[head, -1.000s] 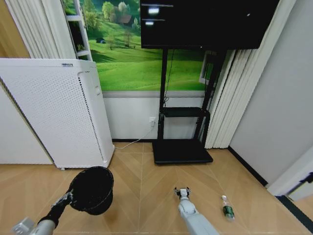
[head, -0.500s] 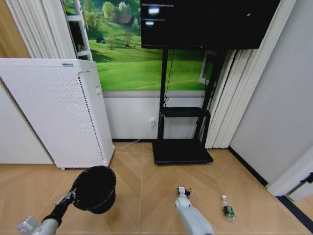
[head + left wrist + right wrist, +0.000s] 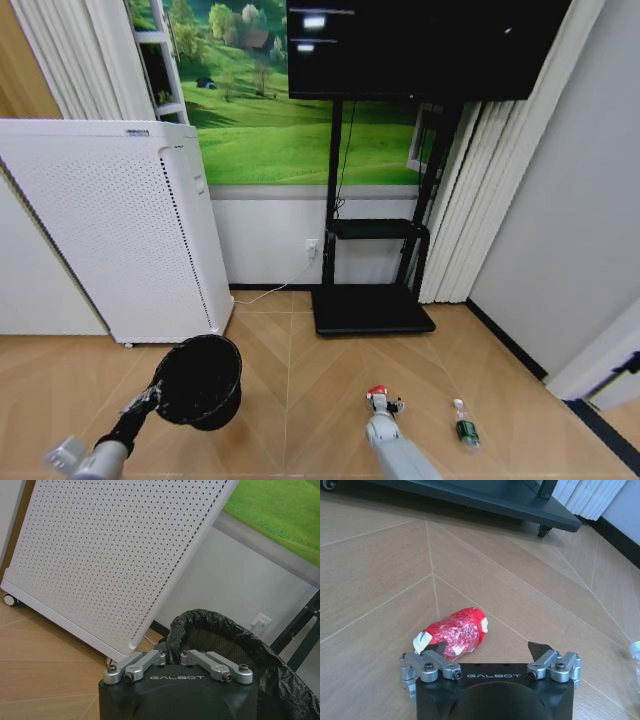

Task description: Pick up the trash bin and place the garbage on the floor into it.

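My left claw [image 3: 172,658] is clamped on the rim of the bin [image 3: 198,381], holding it off the floor [image 3: 300,350] in front of the white cabinet [image 3: 110,230]. My right claw [image 3: 487,652] is spread wide just above the floor, one fingertip touching the red-and-white wrapper [image 3: 454,632], which lies off toward that side. The bottle [image 3: 465,428] lies on the floor to my right, apart from the wrapper.

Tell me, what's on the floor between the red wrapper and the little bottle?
Nothing: in the head view, bare wooden floor separates the red wrapper from the bottle.
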Controlling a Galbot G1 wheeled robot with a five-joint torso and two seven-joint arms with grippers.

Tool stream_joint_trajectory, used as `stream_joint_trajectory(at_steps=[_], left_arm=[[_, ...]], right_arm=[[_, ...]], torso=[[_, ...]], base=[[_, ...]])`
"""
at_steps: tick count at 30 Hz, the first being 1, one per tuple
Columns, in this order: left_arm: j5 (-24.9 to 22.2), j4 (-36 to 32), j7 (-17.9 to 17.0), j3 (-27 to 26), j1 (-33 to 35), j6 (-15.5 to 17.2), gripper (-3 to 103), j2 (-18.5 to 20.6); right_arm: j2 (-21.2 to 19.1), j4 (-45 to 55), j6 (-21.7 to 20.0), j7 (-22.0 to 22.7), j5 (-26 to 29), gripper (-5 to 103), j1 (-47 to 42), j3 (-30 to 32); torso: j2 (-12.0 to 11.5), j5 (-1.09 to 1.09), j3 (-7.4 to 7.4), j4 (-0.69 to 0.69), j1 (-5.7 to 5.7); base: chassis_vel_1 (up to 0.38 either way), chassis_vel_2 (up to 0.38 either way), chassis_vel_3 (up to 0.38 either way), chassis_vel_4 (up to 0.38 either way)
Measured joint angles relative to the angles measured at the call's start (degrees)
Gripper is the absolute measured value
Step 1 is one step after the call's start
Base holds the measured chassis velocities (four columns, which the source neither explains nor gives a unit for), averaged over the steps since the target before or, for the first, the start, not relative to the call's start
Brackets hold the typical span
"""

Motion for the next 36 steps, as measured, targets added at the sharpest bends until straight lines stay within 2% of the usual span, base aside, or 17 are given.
stream_joint_trajectory(at_steps=[5,7,8,10,13,15,18,20,21,24,25,28,30,31,32,35,36], left_arm=[[0.00,-0.11,0.02,-0.13,0.43,-0.04,8,0.00],[0.21,0.02,0.35,-0.71,1.24,0.05,8,0.00],[0.21,0.02,0.35,-0.71,1.24,0.05,8,0.00],[4.34,1.70,2.03,-4.10,1.57,2.71,8,1.19],[7.88,3.57,5.06,-7.92,1.42,3.23,8,3.34],[8.27,4.04,7.29,-9.55,1.96,3.14,8,4.08],[8.44,4.08,8.74,-10.10,2.63,3.03,8,3.96],[8.92,4.06,9.94,-10.25,3.58,2.64,8,3.09],[8.92,4.06,9.94,-10.25,3.58,2.64,8,3.09],[9.45,3.87,10.50,-9.77,4.31,2.19,8,1.80],[9.45,3.87,10.50,-9.77,4.31,2.19,8,1.80],[9.40,3.92,10.69,-9.67,4.32,1.84,8,1.70],[9.37,4.05,10.76,-9.65,4.30,1.76,8,1.77],[9.34,4.08,10.81,-9.62,4.29,1.72,8,1.79],[9.34,4.08,10.81,-9.62,4.29,1.72,8,1.79],[9.40,4.08,10.82,-9.13,4.20,1.64,8,1.49],[9.40,4.08,10.82,-9.13,4.20,1.64,8,1.49]], right_arm=[[0.60,-1.63,0.31,-0.82,-0.07,86,1.07,-0.04],[1.44,-3.32,0.61,-1.66,-0.15,77,2.27,0.00],[1.44,-3.32,0.61,-1.66,-0.15,77,2.27,0.00],[1.92,-5.08,0.90,-2.86,-0.57,68,3.53,0.24],[2.28,-6.67,1.45,-3.39,-1.32,57,4.78,0.80],[2.28,-6.96,1.59,-3.68,-1.40,46,5.17,0.84],[2.16,-6.83,1.62,-3.73,-1.33,41,5.17,0.64],[2.06,-6.35,1.61,-3.76,-1.08,30,5.02,0.26],[2.06,-6.35,1.61,-3.76,-1.08,30,5.02,0.26],[2.21,-6.44,1.61,-3.80,-0.95,14,5.02,0.02],[2.21,-6.44,1.61,-3.80,-0.95,14,5.02,0.02],[2.21,-5.57,2.54,-3.86,-1.08,3,4.49,-0.19],[2.06,-4.59,3.62,-4.21,-2.09,2,3.92,-0.34],[1.77,-3.44,4.72,-4.90,-3.49,7,3.28,-0.40],[1.77,-3.44,4.72,-4.90,-3.49,7,3.28,-0.40],[-0.68,2.25,5.43,-8.46,-8.13,24,0.03,-1.84],[-0.68,2.25,5.43,-8.46,-8.13,24,0.03,-1.84]], torso=[[0.00,0.00,0.00,-0.01,0.00],[0.00,0.00,0.00,0.00,0.00],[0.00,0.00,0.00,0.00,0.00],[0.01,-0.02,0.00,0.01,0.00],[0.00,0.01,0.01,0.02,0.00],[0.00,0.03,0.01,0.00,0.00],[0.00,0.01,0.01,0.00,0.00],[0.00,0.01,0.01,-0.01,0.00],[0.00,0.01,0.01,-0.01,0.00],[0.00,0.00,0.01,0.01,0.00],[0.00,0.00,0.01,0.01,0.00],[0.00,0.00,0.01,-0.01,0.00],[0.00,0.01,0.01,-0.01,0.00],[0.00,0.02,0.01,0.00,0.00],[0.00,0.02,0.01,0.00,0.00],[0.00,0.01,0.01,-0.01,0.00],[0.00,0.01,0.01,-0.01,0.00]], base=[[0.000,0.000,0.000,0.000],[0.000,0.000,0.000,0.000],[0.000,0.000,0.000,0.000],[0.000,0.000,0.000,0.000],[0.000,0.000,0.000,0.000],[0.000,0.000,0.000,0.000],[0.000,0.000,0.000,0.000],[0.000,0.000,0.000,0.000],[0.000,0.000,0.000,0.000],[0.000,0.000,0.000,0.000],[0.000,0.000,0.000,0.000],[0.000,0.000,0.000,0.000],[0.000,0.000,0.000,0.000],[0.000,0.000,0.000,0.000],[0.000,0.000,0.000,0.000],[0.000,0.000,0.000,0.000],[0.000,0.000,0.000,0.000]])
